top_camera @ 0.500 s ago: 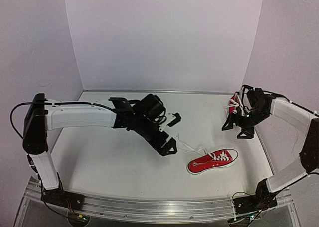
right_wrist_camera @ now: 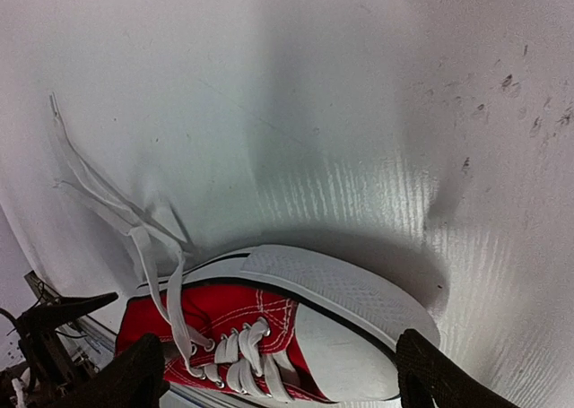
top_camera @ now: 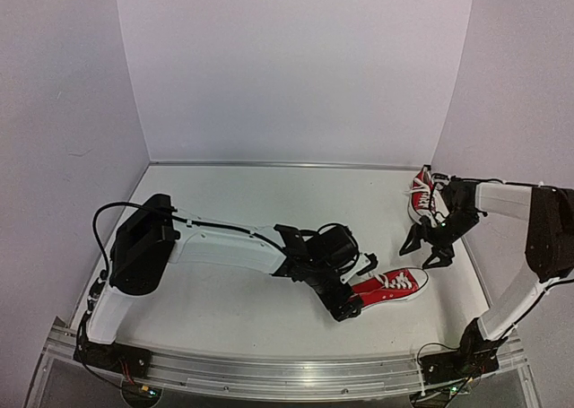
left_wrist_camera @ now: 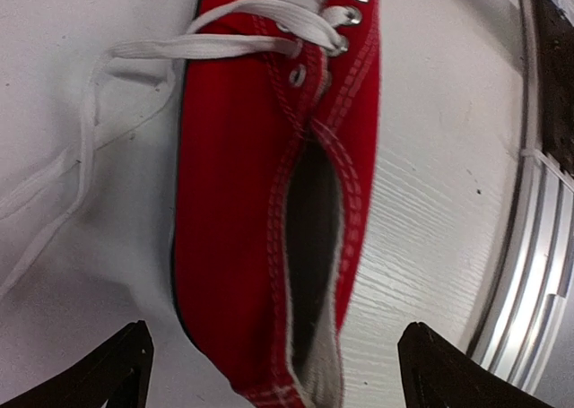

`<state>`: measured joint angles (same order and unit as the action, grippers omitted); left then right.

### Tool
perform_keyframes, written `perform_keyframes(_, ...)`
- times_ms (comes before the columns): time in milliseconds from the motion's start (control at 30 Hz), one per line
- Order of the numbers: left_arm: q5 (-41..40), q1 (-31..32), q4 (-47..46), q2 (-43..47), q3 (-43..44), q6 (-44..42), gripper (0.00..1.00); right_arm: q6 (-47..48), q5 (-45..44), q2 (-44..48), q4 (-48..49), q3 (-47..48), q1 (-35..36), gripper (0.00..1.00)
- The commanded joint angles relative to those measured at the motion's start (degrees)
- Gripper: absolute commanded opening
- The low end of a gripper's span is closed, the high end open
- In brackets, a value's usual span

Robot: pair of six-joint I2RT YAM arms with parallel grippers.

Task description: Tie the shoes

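One red shoe (top_camera: 393,284) sits upright near the table's front, toe to the right. Its white laces (left_wrist_camera: 85,143) trail loose on the table. My left gripper (top_camera: 357,285) is open, its fingertips (left_wrist_camera: 121,372) on either side of the heel of the shoe (left_wrist_camera: 256,193) without touching it. My right gripper (top_camera: 427,248) is open and hovers just past the toe. In its wrist view the white toe cap (right_wrist_camera: 359,354) and loose laces (right_wrist_camera: 121,215) lie between its open jaws (right_wrist_camera: 287,377). The other red shoe (top_camera: 420,194) lies by the right wall, behind the right gripper.
The aluminium front rail (left_wrist_camera: 529,273) runs close beside the near shoe. The right wall (top_camera: 511,139) stands close behind the right arm. White table (top_camera: 233,202) stretches to the left and back.
My left arm has swung right and forward, so its open jaws now straddle the near shoe's heel. The right gripper has shifted slightly toward the front. Neither shoe has moved.
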<state>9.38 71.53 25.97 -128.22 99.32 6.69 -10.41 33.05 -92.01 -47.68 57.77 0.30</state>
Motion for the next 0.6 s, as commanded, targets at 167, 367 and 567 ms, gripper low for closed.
perform_keyframes(167,-17.70,-2.20,5.33,-2.09,6.60,3.35,0.65,0.52,7.39,0.16,-0.28,-3.45,0.87,0.83)
perform_keyframes(367,-22.32,-6.83,4.47,2.99,1.57,6.20,0.62,-2.57,13.12,-0.47,2.82,-6.86,8.84,0.80)
perform_keyframes(567,-17.89,-12.59,3.08,7.42,-2.03,11.04,0.67,-6.56,18.50,1.21,7.27,-9.37,16.25,0.77)
